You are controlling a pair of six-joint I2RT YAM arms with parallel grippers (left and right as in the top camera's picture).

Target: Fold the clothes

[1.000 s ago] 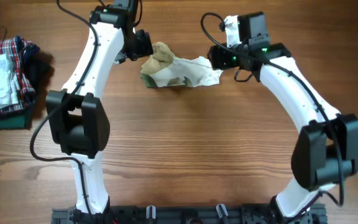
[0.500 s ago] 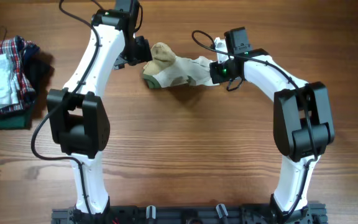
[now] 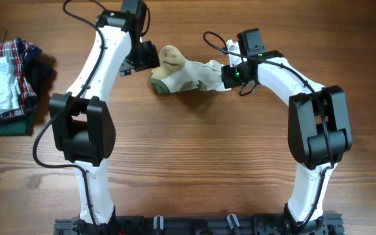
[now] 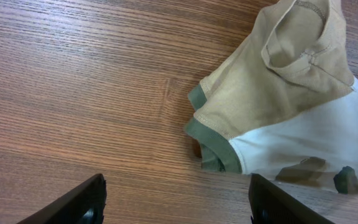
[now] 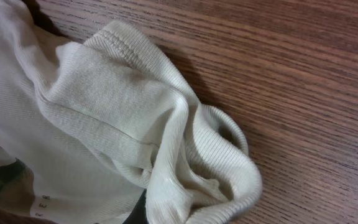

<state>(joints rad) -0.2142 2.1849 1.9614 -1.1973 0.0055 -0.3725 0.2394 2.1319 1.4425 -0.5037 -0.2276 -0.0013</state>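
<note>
Overhead view: on the far side of a wooden surface (image 3: 194,163), the left hand (image 3: 151,59) and right hand (image 3: 228,74) sit at opposite ends of one small garment (image 3: 189,76).
Garment: white fabric with a tan section (image 3: 170,57) and olive trim (image 4: 219,149). It lies bunched and wrinkled in a rough strip, tan end toward the left hand, white end toward the right hand.
Left hand: just beside the tan end. In the left wrist view its two fingertips (image 4: 82,199) are spread wide over bare wood with nothing between them. The garment lies a little ahead, untouched.
Right hand: at the white end of the garment. The right wrist view is filled with a rumpled, ribbed fold of white fabric very close to the lens. This hand is most likely pinching the cloth.
Elsewhere: a plaid pile (image 3: 5,78) resting on a dark green cloth (image 3: 5,127) sits at the left edge, well apart from both hands.
Done so far: judging by the crumpled lie, no neat fold has been made. No flat layers or squared edges show.
Left to do: probably everything. The garment needs spreading flat, then folding over itself into a tidy shape.
</note>
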